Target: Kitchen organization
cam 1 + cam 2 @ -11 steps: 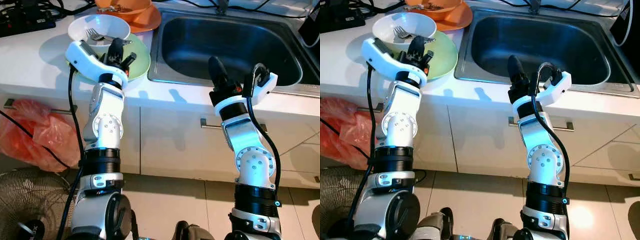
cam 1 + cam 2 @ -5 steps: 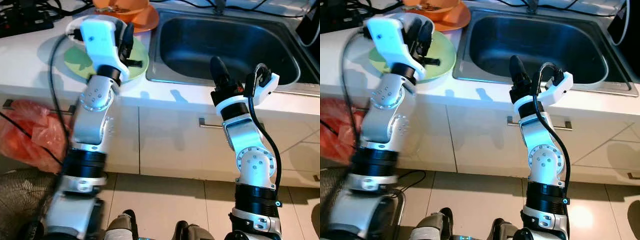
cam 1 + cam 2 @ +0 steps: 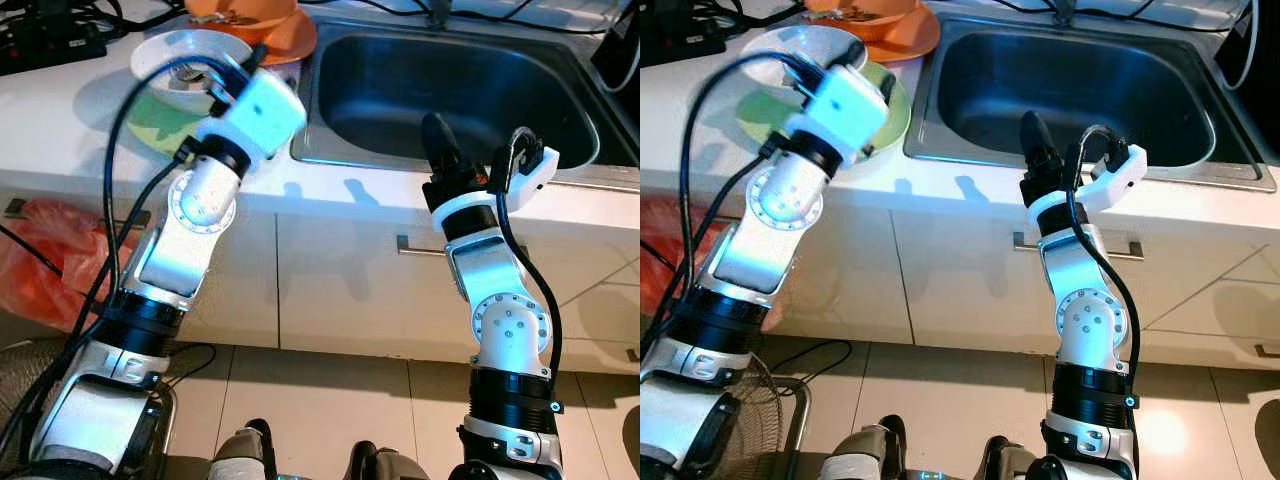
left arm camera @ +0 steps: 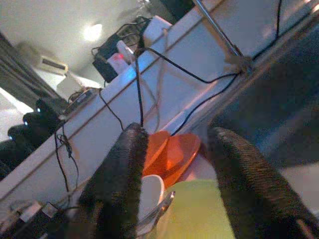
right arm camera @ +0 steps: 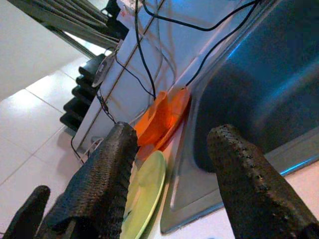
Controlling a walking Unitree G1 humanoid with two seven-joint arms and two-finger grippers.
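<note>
Atop green plate (image 3: pixel 160 125), white bowl (image 3: pixel 185 58).

No readable writing anywhere here: no label, brand, number or sign can be made out on anything in these views.

Red plastic bag (image 3: pixel 45 262) hangs beside white cabinet (image 3: pixel 340 280).
</note>
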